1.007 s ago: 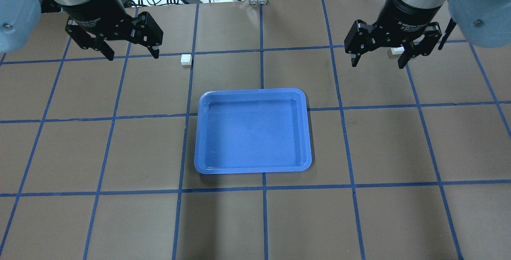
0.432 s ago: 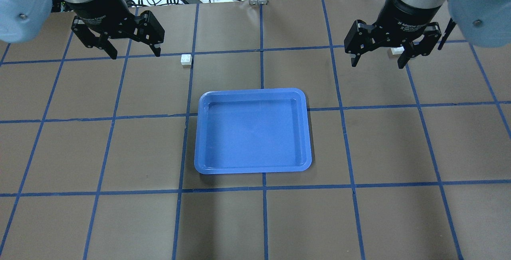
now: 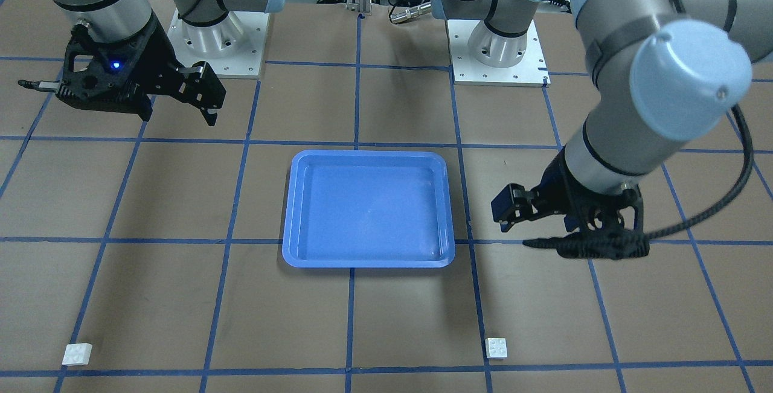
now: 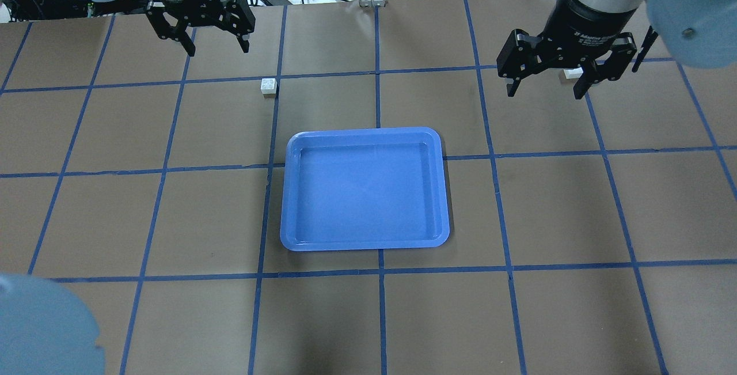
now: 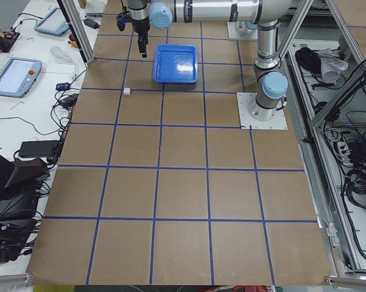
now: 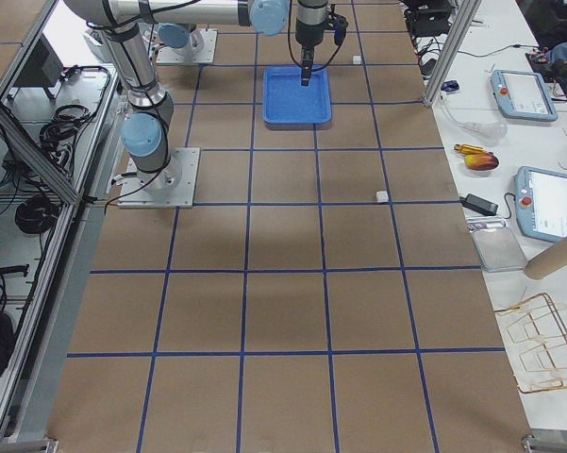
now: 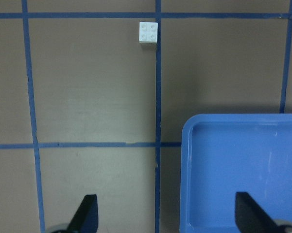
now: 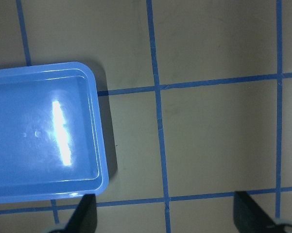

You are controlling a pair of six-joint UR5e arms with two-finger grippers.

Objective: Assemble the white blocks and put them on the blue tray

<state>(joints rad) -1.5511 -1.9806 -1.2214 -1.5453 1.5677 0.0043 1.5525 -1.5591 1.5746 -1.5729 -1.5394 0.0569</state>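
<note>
Left claw (image 4: pixel 219 49) had moved forward since a second ago, released, right claw (image 4: pixel 544 93) unmoved, also released, four-studded white blocks (image 4: pixel 268 86) lay apart, one ahead of each claw, blue tray (image 4: pixel 364 190) between claws.

You get bright, even overhead light; white glare streak on tray (image 8: pixel 34 145); soft shadows on table (image 4: pixel 322 329); focus sharp.

The blue tray (image 4: pixel 364 246) is sitting mid-bench, its raised rim blocking low sweeps across the centre. Bare matting (image 4: pixel 201 213) is surrounding the left white block (image 3: pixel 496 348) and the right white block (image 3: pixel 77 354) near the operator-side edge, leaving every side approachable.
</note>
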